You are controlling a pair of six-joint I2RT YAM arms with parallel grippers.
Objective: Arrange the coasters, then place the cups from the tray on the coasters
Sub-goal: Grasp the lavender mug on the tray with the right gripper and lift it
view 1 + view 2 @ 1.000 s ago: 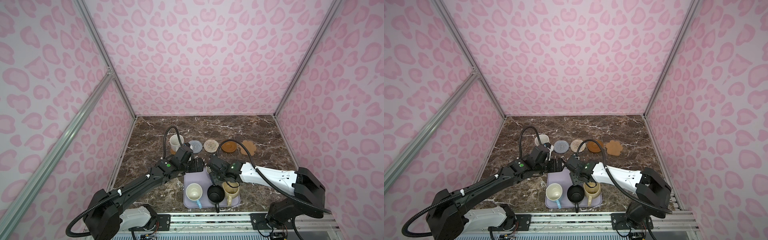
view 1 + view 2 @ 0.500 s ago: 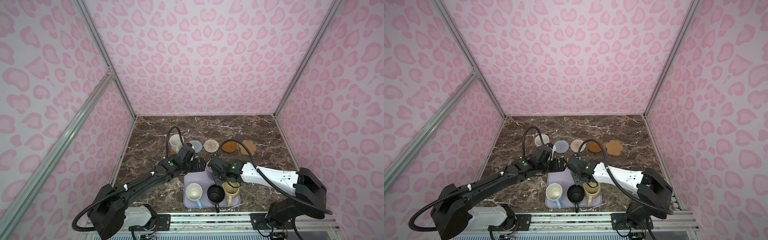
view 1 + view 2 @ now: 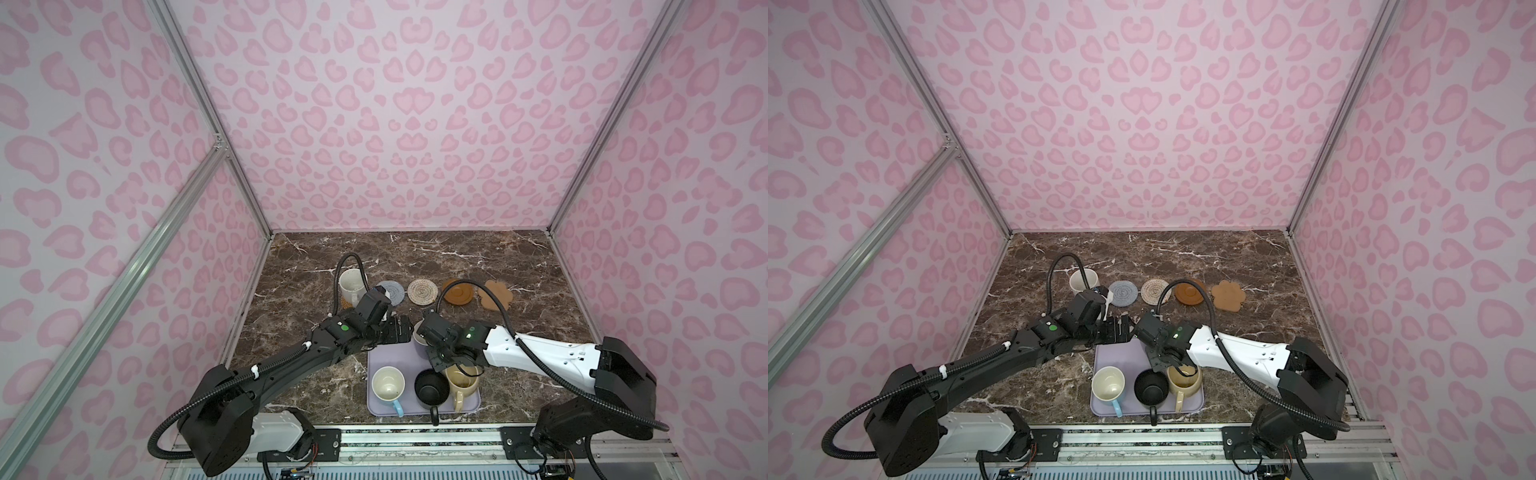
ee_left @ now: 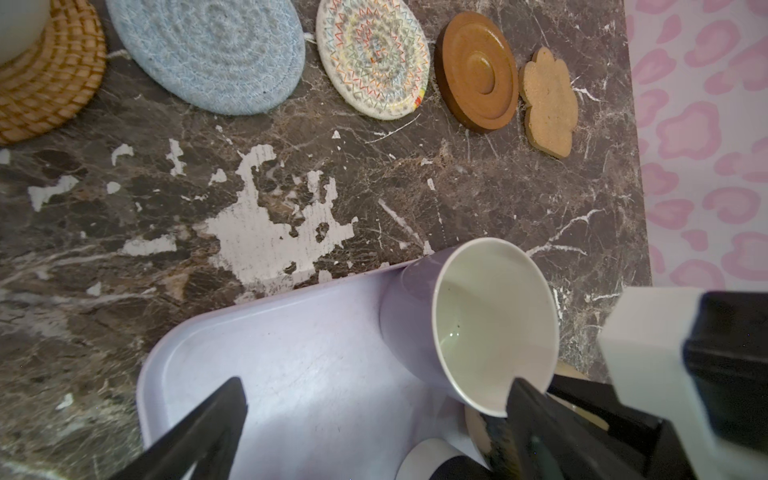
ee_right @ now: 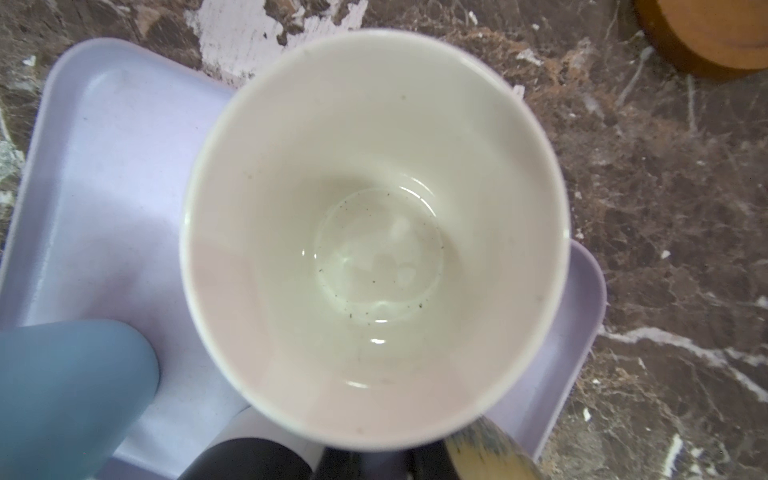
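Note:
The lavender cup [image 4: 411, 320], cream inside [image 5: 374, 232], stands at the far corner of the lavender tray [image 3: 390, 357]. My right gripper [image 5: 399, 467] is shut on its handle at the near side of the rim; whether the cup is off the tray I cannot tell. My left gripper [image 4: 374, 415] hangs open over the tray's bare far part, one finger [image 4: 536, 419] beside the cup's rim. Light blue [image 3: 387, 384], black [image 3: 432, 388] and beige [image 3: 461, 382] cups stand at the tray's near side. The white cup [image 3: 352, 284] sits on the orange-tan coaster [image 4: 45, 83].
In a row right of the white cup lie the grey-blue [image 3: 390, 292], cream [image 3: 422, 291], brown wooden [image 3: 457, 293] and paw-shaped [image 3: 494, 294] coasters, all bare. Pink patterned walls close the marble table [image 3: 540, 332] on three sides. Both arms meet over the tray's far edge.
My right gripper has closed on the lavender cup's handle. The left arm has drawn in a little towards the tray and stays open.

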